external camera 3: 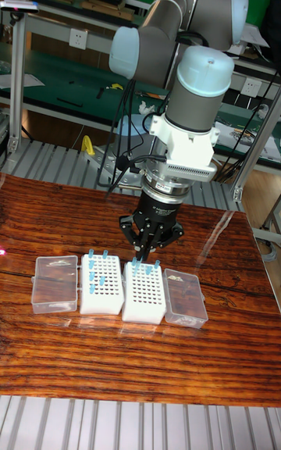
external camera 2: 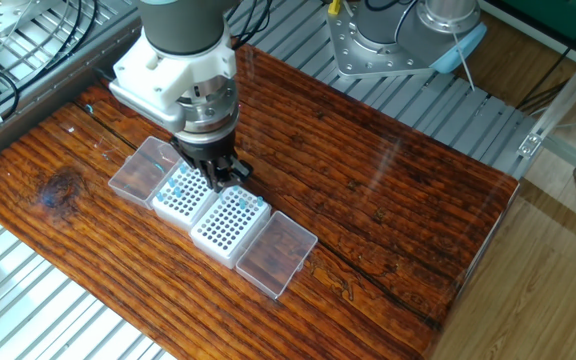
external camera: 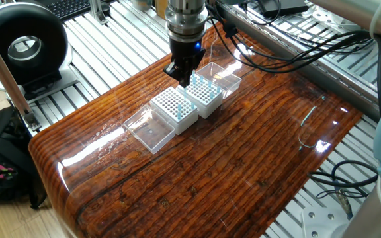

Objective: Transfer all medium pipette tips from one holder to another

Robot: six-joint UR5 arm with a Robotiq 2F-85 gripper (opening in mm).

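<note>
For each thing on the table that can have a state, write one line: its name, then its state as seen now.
Tool: low over the racks, fingers close together; whether it grips a tip cannot be seen.
Left rack: lid open, several blue tips standing in it.
Right rack: lid open, a few tips along its far edge, most holes empty.
Lids: lying flat beside their racks.

obstacles: holders (external camera 3: 102, 284), open lids (external camera 3: 184, 297) mid-table | tool (external camera 3: 151, 256) above them | free: surrounding tabletop (external camera: 256, 158)
</note>
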